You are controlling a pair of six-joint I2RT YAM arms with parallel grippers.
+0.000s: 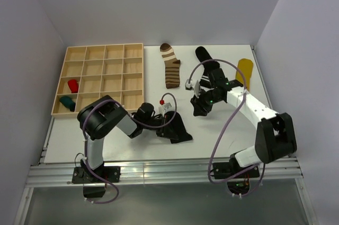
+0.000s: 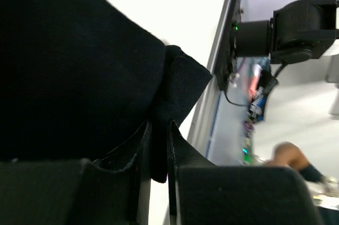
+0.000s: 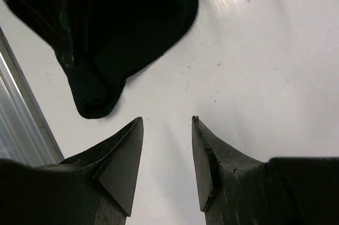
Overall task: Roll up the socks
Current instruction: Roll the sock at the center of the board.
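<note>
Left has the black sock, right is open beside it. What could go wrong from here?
Left gripper pinches only a thin fold of the plain black sock; it may slip out. Right gripper is open and off the sock, so nothing pins it; it may drag rather than roll, and the edge of the table is near.

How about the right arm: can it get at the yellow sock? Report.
Probably yes: the right pincer is open and empty, and the yellow sock lies bare beside that arm, nothing on it.
</note>
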